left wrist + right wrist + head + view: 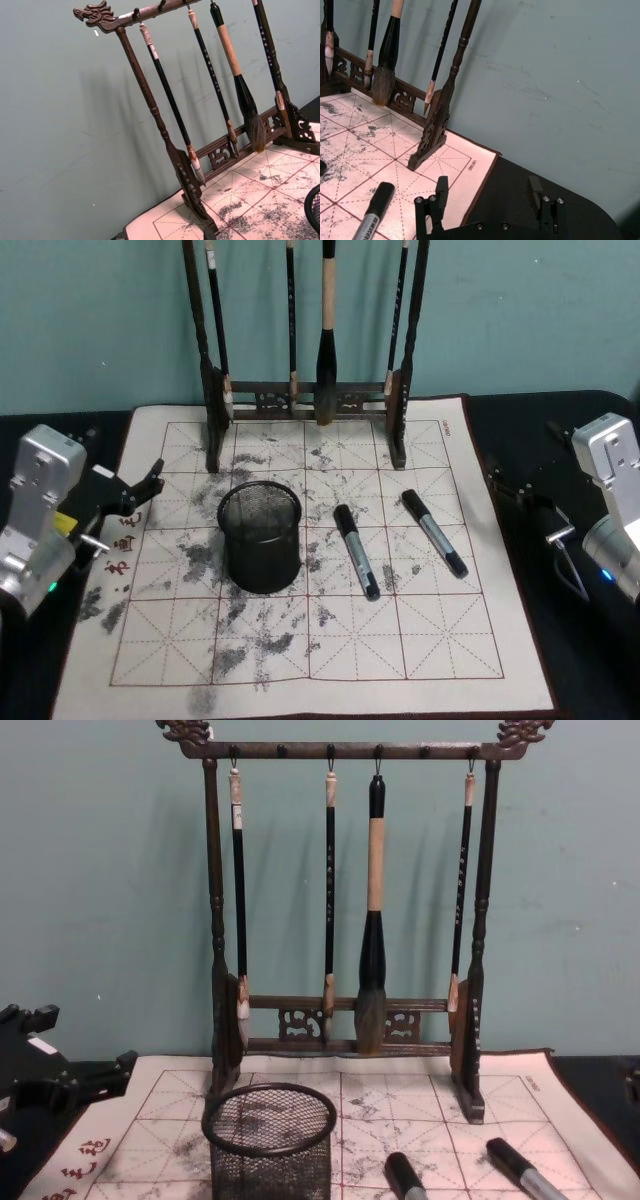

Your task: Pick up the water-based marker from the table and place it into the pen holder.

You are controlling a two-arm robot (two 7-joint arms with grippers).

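Black table carries a white practice mat ruled in red squares and smudged with ink. On the mat stands the pen holder, a round black mesh cup, upright. Just right of it lies the first marker, black-capped with a grey barrel, flat on the mat and apart from the cup; the second marker lies farther right of the cup, roughly parallel to the first. Left of the pen holder, at the mat's edge, hangs the left gripper; I cannot tell whether it is spread or closed. Well right of the holder, past the mat's border, the right gripper is spread wide, holding nothing. Behind the holder stands a dark wooden brush rack with four brushes hanging, against a teal wall
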